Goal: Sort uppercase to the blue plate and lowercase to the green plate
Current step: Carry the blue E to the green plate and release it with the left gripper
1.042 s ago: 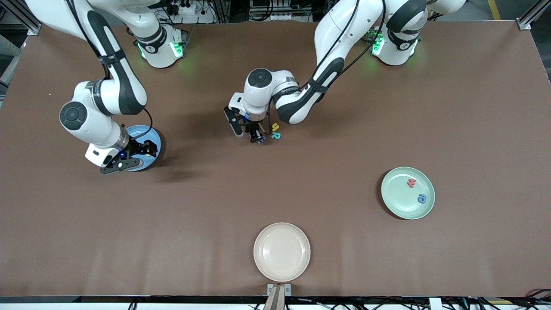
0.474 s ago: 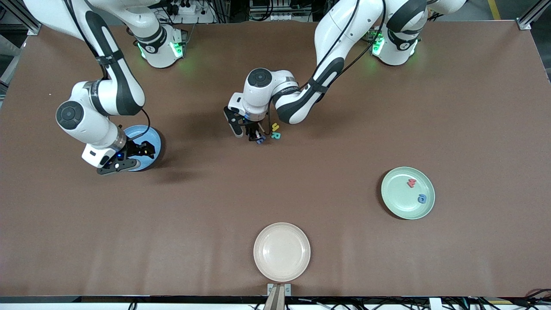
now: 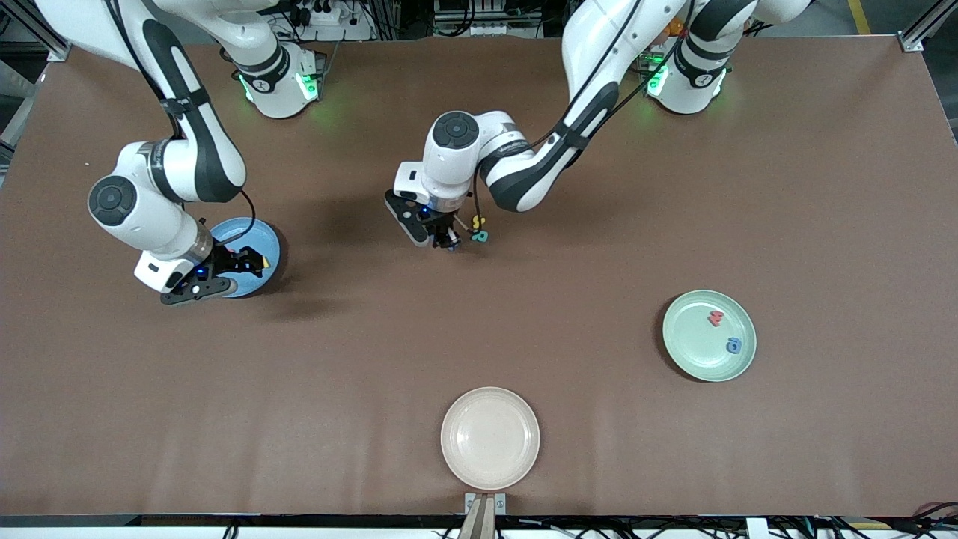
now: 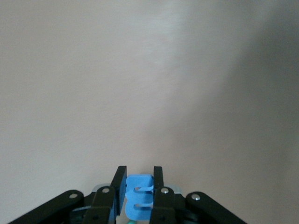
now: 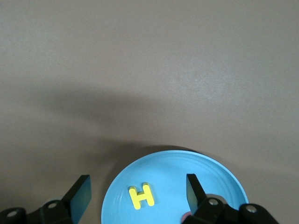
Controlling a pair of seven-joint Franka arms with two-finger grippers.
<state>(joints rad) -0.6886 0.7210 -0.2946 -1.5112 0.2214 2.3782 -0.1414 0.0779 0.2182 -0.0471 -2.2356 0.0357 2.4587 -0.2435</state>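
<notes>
While the left hand point(image 3: 447, 241) hangs over the middle of the brown, matte bench point(image 3: 569, 419), its two black fingers point(image 4: 119, 189) are pressed together on a small blue foam letter point(image 4: 138, 201), a flat piece with soft-cut edges; whether it is the capital M or the small m cannot be told. Just beside that hand, at its 3 o'clock in the front view, a tiny yellow letter point(image 3: 478, 221) and a teal-green letter point(image 3: 480, 236) lie on the bench, close together.

At about 9 o'clock from them, toward the right arm's end, sits the round sky-blue plate point(image 3: 262, 238), smooth plastic with a shallow rim. The right hand point(image 3: 243, 263) hovers over it with fingers spread wide apart and nothing between them. A blocky yellow H point(image 5: 141, 196) lies flat in that plate, and a red scrap point(image 5: 186, 216) shows near the plate's middle, mostly hidden.

At roughly 4 o'clock from the left hand lies the pale mint-green plate point(image 3: 692, 352), holding a red w point(image 3: 716, 318) and a rounded blue a-like letter point(image 3: 733, 345), apart from each other. A plain cream plate point(image 3: 490, 438) rests at 6 o'clock, nearest the front camera.
</notes>
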